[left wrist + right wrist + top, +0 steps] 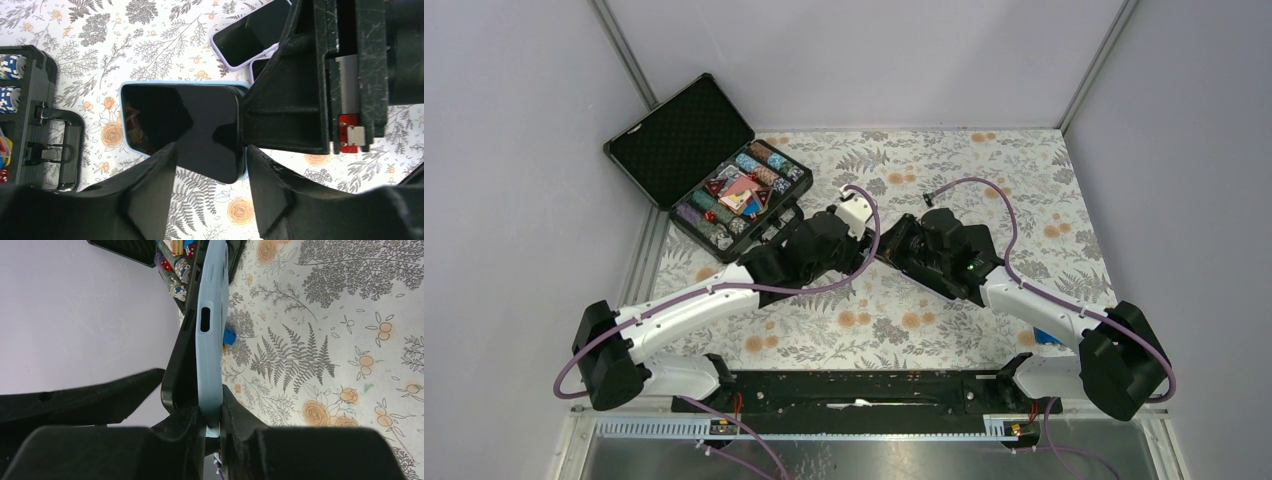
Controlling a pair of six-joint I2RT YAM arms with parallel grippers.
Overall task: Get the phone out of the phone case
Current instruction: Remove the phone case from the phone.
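While right pincer (212, 416) clamps one case (209, 355), left pincer (210, 152) straddles one phone (190, 120), grip unclear.

obstacles: open chip case (709, 165) rear left, spare phone (247, 37) lying centre | free: table (1024, 180) rear right

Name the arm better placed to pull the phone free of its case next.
Left. The left gripper straddles the phone at its freed corner, while the right gripper is clamped on the light blue case, steadying it.
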